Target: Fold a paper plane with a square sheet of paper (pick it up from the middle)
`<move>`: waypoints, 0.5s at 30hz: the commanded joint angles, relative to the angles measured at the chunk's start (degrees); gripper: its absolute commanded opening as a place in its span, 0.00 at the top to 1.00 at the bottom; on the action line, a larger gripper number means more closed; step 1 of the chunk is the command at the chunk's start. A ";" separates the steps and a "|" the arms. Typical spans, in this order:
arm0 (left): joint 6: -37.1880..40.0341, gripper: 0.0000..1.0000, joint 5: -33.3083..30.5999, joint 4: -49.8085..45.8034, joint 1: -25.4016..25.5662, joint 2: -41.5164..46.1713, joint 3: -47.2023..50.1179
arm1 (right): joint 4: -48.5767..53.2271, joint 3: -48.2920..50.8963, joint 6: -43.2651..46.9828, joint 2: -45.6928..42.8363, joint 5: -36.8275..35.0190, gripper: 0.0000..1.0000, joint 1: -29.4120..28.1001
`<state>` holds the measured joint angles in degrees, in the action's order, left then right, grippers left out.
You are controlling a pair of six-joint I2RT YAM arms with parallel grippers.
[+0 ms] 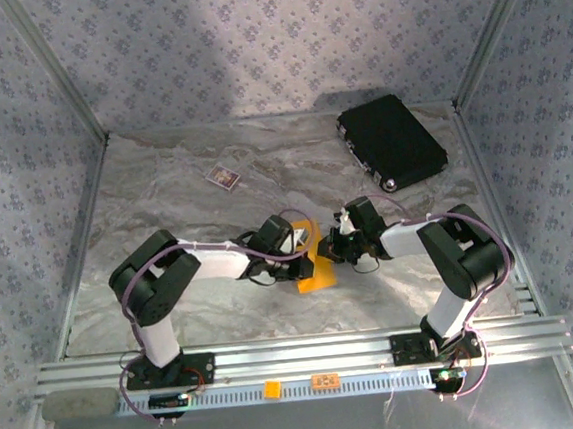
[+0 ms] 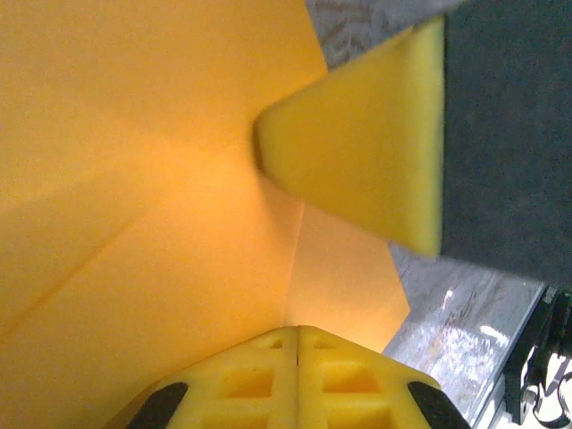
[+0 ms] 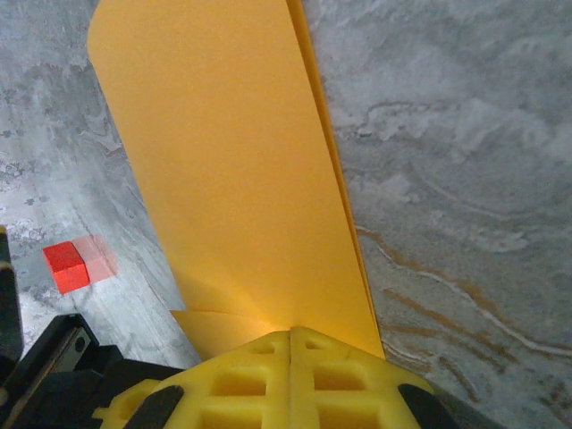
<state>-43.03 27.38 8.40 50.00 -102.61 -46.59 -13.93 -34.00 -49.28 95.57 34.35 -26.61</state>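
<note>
- Pincers first: how do they stand?
- Left pincer [image 1: 304, 254] is closed tight, its yellow fingertips pressed together on an edge of the square sheet of paper [image 1: 316, 268]. Right pincer [image 1: 333, 248] is closed the same way and nips the paper from the other side.
- Where is the paper?
- Between the two of them, near the middle of the table [image 1: 176, 209], a little toward the near edge. It is orange-yellow and not a flat square but a creased shape. The left wrist view shows slanting fold lines. The right wrist view shows a long band running away from the fingertips, with layered edges along its right side. Whether its lower corner touches the table I cannot tell.
- Does anything else touch it?
- In the left wrist view a yellow wedge-shaped pad [image 2: 366, 152] on a dark grey body presses against the paper from the right. It belongs to the right pincer.
- And further out?
- A small red block [image 3: 67, 266] lies on the grey marbled table, apart from the paper. A black case [image 1: 393, 143] lies flat in the far right corner. A small orange tag [image 1: 273, 388] sits on the metal frame [image 1: 299, 356] at the near edge, between the arm bases, with a second one just right of it.
</note>
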 commanded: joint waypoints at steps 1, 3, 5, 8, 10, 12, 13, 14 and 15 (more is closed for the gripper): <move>1.48 0.95 0.03 -4.90 0.76 2.77 1.34 | 4.79 1.48 0.09 1.63 -4.69 0.96 0.64; 2.34 0.94 0.32 -6.05 0.80 3.67 1.66 | 4.84 1.46 0.07 1.64 -4.64 0.96 0.66; 3.25 0.94 0.24 -7.63 0.92 4.44 2.01 | 4.82 1.47 0.09 1.59 -4.72 0.96 0.60; 4.10 0.94 -0.56 -9.23 0.98 5.70 3.64 | 4.93 1.39 0.09 1.53 -4.60 0.96 0.64; 4.18 0.94 -0.74 -9.61 1.06 6.58 4.73 | 5.01 1.39 0.04 1.45 -4.64 0.96 0.61; 4.20 0.94 -1.34 -10.14 1.28 7.67 5.62 | 4.97 1.31 0.06 1.27 -4.55 0.96 0.68; 4.18 0.95 -1.41 -10.15 1.26 8.21 6.00 | 5.05 1.31 0.11 1.20 -4.55 0.96 0.63; 4.01 0.95 -1.40 -10.01 1.33 8.89 6.37 | 5.06 1.31 0.03 1.04 -4.55 0.96 0.64; 3.89 0.95 -1.40 -9.99 1.33 9.67 6.51 | 4.97 1.26 0.07 1.04 -4.32 0.96 0.67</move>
<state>-40.07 26.57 1.19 50.81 -95.48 -41.17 -13.91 -34.00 -49.28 95.57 34.35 -26.57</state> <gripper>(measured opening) 0.058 0.057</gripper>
